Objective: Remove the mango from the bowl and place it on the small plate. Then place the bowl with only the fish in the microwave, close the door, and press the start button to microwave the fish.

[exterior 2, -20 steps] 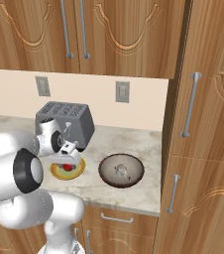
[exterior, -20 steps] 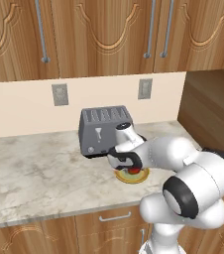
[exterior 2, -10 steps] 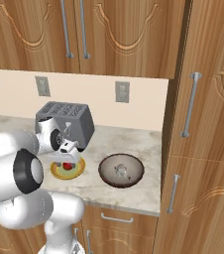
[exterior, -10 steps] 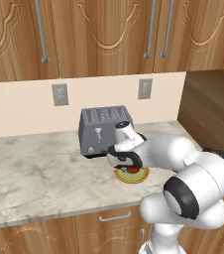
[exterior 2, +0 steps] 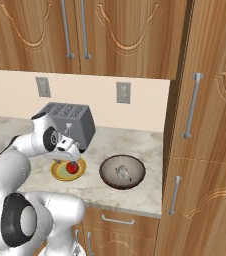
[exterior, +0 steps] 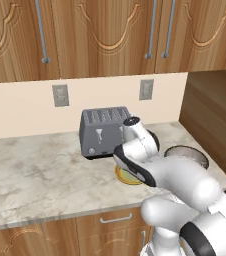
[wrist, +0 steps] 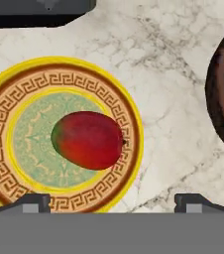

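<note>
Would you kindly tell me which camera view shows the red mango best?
The hand view: the red, green-patched mango lies unobstructed on the yellow-rimmed small plate. The right base view shows it small beneath the claw; the left base view shows just the plate's edge.

Surface (exterior: 30, 175): pale marble with grey veins, running wall to tall cabinet.
Wall (exterior: 15, 107): plain cream backsplash, two grey outlets (exterior: 60, 95).
Upper cabinets (exterior 2: 110, 35): carved brown wood, long vertical bar handles.
Tall cabinet (exterior 2: 205, 125): same wood, at the right end of the surface.
Lower drawers (exterior: 110, 220): wood, small metal pulls.
Toaster (exterior: 102, 131): grey, against the wall.
Light: even, soft.
</note>
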